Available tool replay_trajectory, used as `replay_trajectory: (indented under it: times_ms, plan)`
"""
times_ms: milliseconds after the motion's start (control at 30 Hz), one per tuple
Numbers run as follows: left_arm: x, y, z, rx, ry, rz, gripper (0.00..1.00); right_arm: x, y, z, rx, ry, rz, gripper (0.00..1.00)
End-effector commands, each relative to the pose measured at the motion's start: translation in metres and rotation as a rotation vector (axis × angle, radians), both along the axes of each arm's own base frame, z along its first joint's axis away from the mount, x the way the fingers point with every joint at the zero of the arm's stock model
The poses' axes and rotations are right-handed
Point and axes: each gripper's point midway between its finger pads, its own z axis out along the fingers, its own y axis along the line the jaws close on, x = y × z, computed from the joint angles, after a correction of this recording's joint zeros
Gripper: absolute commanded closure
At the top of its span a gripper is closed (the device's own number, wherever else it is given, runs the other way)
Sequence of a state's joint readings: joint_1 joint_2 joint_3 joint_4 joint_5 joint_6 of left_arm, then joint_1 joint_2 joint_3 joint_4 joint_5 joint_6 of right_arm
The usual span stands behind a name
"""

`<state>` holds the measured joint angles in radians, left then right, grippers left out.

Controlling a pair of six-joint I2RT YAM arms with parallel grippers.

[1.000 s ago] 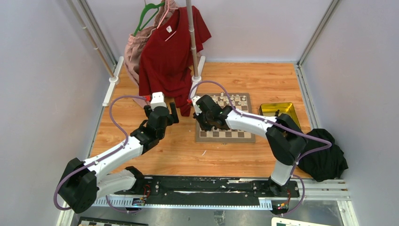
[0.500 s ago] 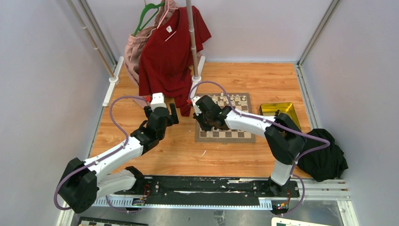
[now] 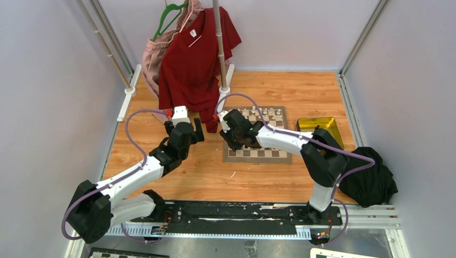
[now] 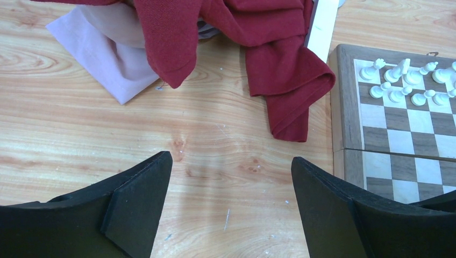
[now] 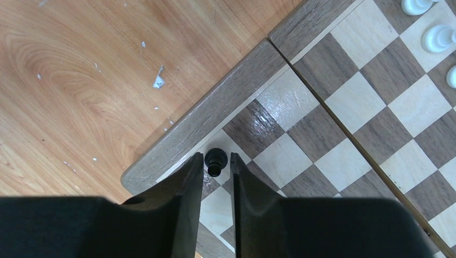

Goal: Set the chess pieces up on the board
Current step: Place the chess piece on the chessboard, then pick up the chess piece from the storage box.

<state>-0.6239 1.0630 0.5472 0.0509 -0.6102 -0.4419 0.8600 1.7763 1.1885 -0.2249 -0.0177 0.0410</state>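
Note:
The board (image 3: 258, 159) lies at the table's middle, with white pieces (image 3: 263, 114) along its far rows. My right gripper (image 3: 235, 141) hovers over the board's near-left corner. In the right wrist view the right gripper (image 5: 216, 162) is opening around a small black piece (image 5: 215, 156) at its fingertips, low over the corner square beside the board's wooden border (image 5: 215, 107). My left gripper (image 3: 197, 128) is open and empty over bare wood left of the board. The left wrist view shows the left gripper (image 4: 231, 183), the board's edge (image 4: 344, 107) and white pieces (image 4: 408, 80).
A red shirt (image 3: 193, 54) and a pink garment (image 3: 153, 59) hang on a rack pole (image 3: 220, 48) at the back; the shirt's hem (image 4: 285, 70) lies on the table beside the board. A yellow tray (image 3: 320, 124) and black cloth (image 3: 371, 183) sit to the right.
My right gripper has lowered slightly over the board's left edge, opening around the black piece. The left arm has not moved.

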Motion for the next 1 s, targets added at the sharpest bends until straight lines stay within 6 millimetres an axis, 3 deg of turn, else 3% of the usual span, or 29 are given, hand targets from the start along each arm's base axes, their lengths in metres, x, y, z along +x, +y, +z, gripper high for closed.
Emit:
replay_trajectory:
  times_ms: [0, 200, 300, 400, 467, 567, 733, 967]
  plan:
    - [0.005, 0.001, 0.008, -0.022, -0.034, 0.020, 0.12, -0.001, 0.005, 0.004, -0.016, -0.008, 0.025, 0.70]
    - [0.007, -0.001, 0.014, -0.040, -0.041, 0.027, 0.12, 0.006, 0.010, 0.032, 0.020, -0.052, 0.020, 0.68]
    - [0.012, -0.007, 0.017, -0.063, -0.044, 0.026, 0.11, 0.017, 0.005, 0.059, 0.037, -0.112, -0.014, 0.67]
    - [0.021, -0.017, 0.021, -0.078, -0.038, 0.012, 0.11, 0.031, -0.005, 0.081, 0.062, -0.151, -0.067, 0.66]
    - [0.028, -0.025, 0.023, -0.076, -0.032, -0.004, 0.10, 0.046, -0.022, 0.093, 0.062, -0.185, -0.139, 0.65]
    - [0.040, -0.037, 0.028, -0.071, -0.022, -0.028, 0.09, 0.067, -0.061, 0.102, 0.053, -0.214, -0.286, 0.65]
    - [0.057, -0.054, 0.027, -0.068, -0.014, -0.061, 0.05, 0.088, -0.155, 0.105, 0.043, -0.248, -0.614, 0.63]
    - [0.081, -0.089, 0.015, -0.112, 0.027, -0.127, 0.03, 0.069, -0.279, 0.098, 0.067, -0.323, -1.082, 0.53]
